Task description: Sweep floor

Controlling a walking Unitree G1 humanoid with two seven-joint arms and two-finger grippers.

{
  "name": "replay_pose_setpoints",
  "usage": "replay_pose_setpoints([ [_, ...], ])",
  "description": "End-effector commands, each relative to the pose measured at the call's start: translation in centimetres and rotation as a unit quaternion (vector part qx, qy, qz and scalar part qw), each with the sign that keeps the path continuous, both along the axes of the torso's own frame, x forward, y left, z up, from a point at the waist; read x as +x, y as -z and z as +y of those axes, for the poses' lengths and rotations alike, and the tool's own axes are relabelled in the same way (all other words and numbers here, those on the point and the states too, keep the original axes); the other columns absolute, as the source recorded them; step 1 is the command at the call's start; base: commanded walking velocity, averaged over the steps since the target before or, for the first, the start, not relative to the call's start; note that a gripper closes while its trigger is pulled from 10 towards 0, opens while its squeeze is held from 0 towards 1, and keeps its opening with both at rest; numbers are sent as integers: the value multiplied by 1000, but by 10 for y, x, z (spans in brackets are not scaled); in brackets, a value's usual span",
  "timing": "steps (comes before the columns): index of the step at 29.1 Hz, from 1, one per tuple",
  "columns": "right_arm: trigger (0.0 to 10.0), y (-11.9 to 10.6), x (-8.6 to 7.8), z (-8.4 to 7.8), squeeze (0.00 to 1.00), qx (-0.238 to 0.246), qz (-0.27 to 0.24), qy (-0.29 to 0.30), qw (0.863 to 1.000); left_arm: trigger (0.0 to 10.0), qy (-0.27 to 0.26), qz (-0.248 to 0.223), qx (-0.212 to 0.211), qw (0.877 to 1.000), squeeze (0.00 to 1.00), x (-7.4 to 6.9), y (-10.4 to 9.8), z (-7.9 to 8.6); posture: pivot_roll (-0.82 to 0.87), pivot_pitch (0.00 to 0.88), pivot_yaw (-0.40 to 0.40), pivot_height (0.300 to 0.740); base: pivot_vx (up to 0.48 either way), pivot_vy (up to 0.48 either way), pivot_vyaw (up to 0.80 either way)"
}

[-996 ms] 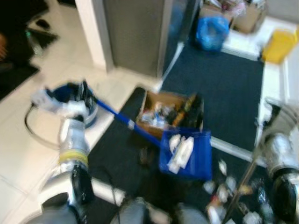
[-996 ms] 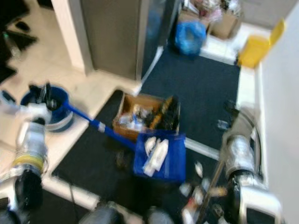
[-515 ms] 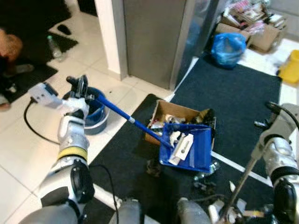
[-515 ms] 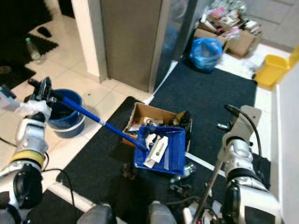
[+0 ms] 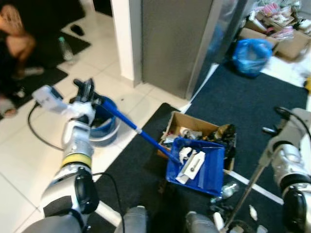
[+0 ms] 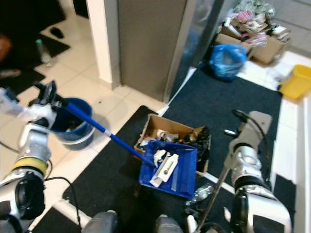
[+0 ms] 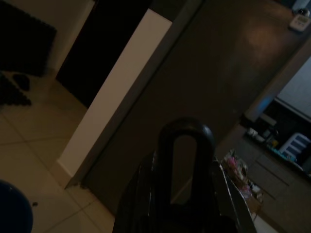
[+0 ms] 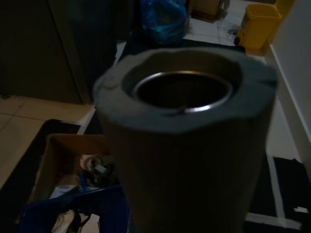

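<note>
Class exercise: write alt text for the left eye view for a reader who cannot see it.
The left gripper holds a long-handled blue dustpan, loaded with litter, at the front edge of a cardboard box of rubbish on a dark mat. A blue bucket stands on white tiles beside the mat.

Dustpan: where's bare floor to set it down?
Bare dark mat between the cardboard box and the blue bag. Also bare mat left of the dustpan, toward the white tiles. Crowded: litter by the broom pole, and the blue bucket near the left gripper.
</note>
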State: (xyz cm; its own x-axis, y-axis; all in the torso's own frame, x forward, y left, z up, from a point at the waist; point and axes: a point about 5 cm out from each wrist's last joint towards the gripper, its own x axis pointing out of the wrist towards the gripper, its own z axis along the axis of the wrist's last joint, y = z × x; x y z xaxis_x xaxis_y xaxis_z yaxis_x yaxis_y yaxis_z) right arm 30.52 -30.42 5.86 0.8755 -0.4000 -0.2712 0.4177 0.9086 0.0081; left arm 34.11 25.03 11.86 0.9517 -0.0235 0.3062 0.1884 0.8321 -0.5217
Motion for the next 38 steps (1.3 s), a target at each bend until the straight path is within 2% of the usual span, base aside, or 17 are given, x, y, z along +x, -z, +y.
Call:
replay_pose_setpoints([
  [1, 10000, -1, -2, -5, 0, -3, 2, 6, 1000, 10000, 2, -9, -15, 1000, 0, 3, -3, -3, 136, 15, -43, 740, 379, 0, 0],
  [30, 10000, 0, -2, -5, 0, 1, 0, 15, 1000, 10000, 18, 2, -18, 1000, 0, 4, 3, -11, 128, 17, -40, 740, 378, 0, 0],
  [38, 10000, 0, -3, -5, 0, 1, 0, 18, 1000, 10000, 19, 38, -24, 999, 0, 6, 8, -13, 126, 16, -38, 740, 91, 0, 0],
])
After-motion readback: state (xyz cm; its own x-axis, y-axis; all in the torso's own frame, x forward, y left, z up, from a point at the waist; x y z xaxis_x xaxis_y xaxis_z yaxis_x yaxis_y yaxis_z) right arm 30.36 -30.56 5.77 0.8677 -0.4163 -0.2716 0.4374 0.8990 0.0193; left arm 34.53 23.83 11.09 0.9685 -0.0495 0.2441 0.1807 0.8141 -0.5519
